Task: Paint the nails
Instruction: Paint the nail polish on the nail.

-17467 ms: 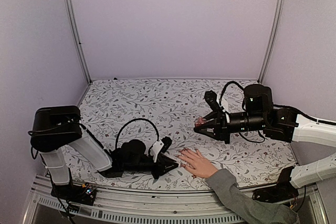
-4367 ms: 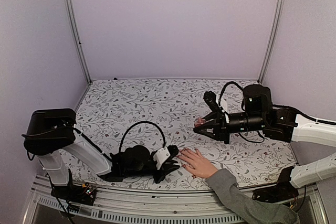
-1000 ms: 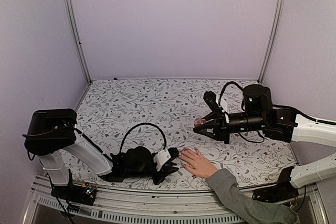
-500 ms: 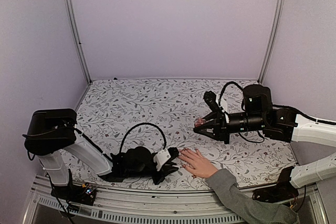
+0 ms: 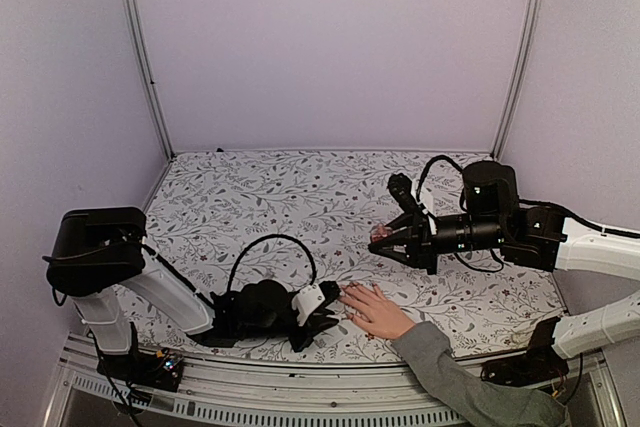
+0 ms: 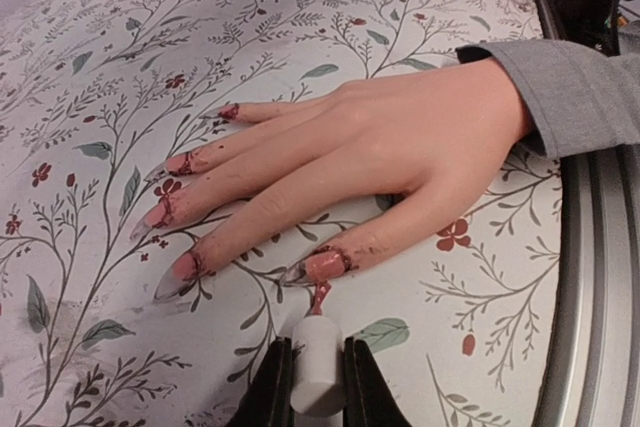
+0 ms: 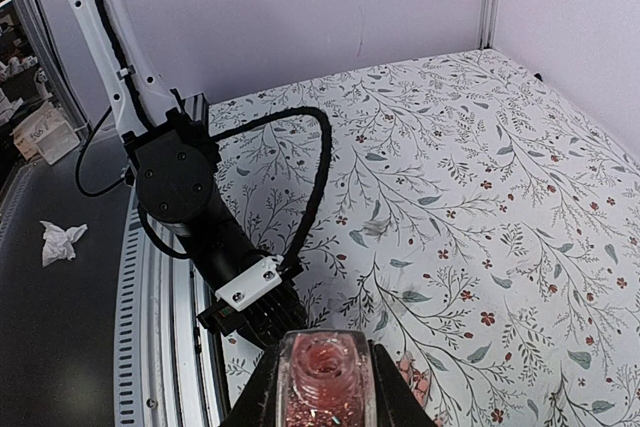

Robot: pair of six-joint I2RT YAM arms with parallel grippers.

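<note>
Just ahead of my left fingers (image 6: 268, 392), clamped on a white brush (image 6: 317, 367), the hand (image 6: 400, 147) lies flat on the surface (image 6: 120, 47). Brush tip touches the thumb nail (image 6: 318, 267); other nails (image 6: 180, 269) smeared pink. Right fingers (image 7: 262, 392) grip an open polish bottle (image 7: 325, 377) between them.

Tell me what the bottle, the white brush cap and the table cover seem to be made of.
The bottle looks like clear glossy glass: pink glittery polish shows through it. The brush cap is probably plastic, white, smooth and matte. The table cover is matte cloth or vinyl with printed leaves; I cannot tell which.
</note>
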